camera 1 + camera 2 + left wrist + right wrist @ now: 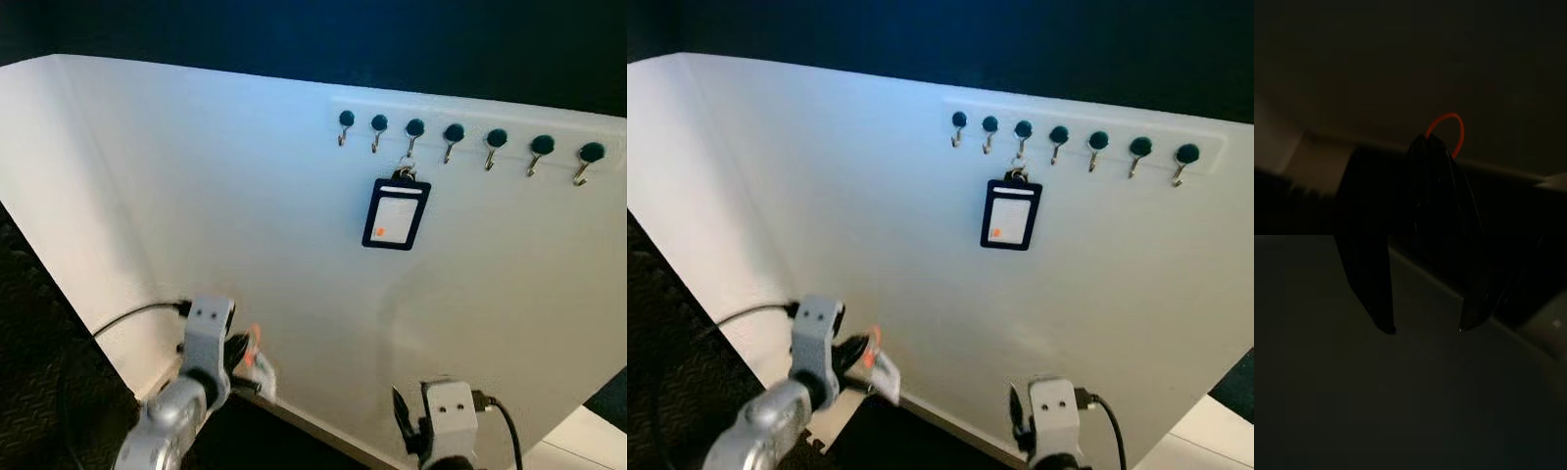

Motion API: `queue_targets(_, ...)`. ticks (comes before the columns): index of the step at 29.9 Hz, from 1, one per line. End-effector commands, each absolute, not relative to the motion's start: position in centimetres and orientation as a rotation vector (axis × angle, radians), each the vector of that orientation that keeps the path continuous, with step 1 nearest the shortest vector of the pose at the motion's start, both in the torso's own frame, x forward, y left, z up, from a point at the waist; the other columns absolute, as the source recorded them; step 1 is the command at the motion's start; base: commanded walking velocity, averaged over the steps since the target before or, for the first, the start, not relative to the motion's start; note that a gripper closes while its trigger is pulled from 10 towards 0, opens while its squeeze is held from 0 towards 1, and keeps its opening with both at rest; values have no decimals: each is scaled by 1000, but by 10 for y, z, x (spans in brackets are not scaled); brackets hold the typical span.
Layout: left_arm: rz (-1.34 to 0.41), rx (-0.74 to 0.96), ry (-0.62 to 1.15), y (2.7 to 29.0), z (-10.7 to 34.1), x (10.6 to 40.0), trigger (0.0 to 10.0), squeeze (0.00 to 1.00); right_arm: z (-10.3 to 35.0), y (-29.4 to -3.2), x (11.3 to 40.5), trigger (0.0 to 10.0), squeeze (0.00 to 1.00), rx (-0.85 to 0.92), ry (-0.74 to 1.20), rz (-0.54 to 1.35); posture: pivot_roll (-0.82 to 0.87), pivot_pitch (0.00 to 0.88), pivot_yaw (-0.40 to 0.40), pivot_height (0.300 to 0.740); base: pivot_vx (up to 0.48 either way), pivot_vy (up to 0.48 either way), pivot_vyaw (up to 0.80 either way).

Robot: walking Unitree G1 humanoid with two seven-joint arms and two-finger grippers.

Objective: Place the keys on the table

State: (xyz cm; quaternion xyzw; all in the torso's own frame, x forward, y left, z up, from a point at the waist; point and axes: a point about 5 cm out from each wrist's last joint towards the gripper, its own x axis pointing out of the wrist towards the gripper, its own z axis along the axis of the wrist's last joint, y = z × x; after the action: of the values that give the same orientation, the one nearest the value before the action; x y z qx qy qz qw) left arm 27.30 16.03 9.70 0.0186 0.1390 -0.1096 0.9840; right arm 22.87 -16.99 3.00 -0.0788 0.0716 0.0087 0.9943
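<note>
Keys (877,367) with an orange ring and a pale tag sit low at the left, pinched between the closed fingers of the left gripper (860,364), close against the white wall (823,196). Further right a dark badge holder (1008,214) hangs from a row of hooks (1058,137). Below it the right gripper (1425,328) points at the wall, fingers spread, grasping nothing.

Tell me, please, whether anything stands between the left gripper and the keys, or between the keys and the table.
Nothing stands between them: the left gripper is already shut on the keys, whose orange ring shows past its fingers. No table can be made out ahead, just the white wall with its hook rail, so that path cannot be judged.
</note>
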Motion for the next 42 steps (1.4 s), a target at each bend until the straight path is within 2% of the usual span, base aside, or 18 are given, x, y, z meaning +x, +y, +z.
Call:
queue_targets(1,-158,69,315,174,84,268,10000,0,21,-174,223,10000,0,-175,173,0,75,140,50,740,0,0,0)
queue_targets(4,-40,95,423,197,53,250,10000,0,13,-174,222,10000,0,-190,199,6,73,139,44,740,0,0,0)
queue_targets(10,5,124,484,209,33,233,10000,0,9,-171,224,10000,0,-198,196,20,84,138,36,740,0,0,0)
queue_targets(28,-16,177,452,205,24,230,10000,0,-1,-167,223,10000,0,-210,195,49,87,141,37,740,0,0,0)
queue_targets(42,-19,173,431,202,26,234,10000,0,-4,-166,223,10000,0,-210,197,67,90,140,30,740,0,0,-800)
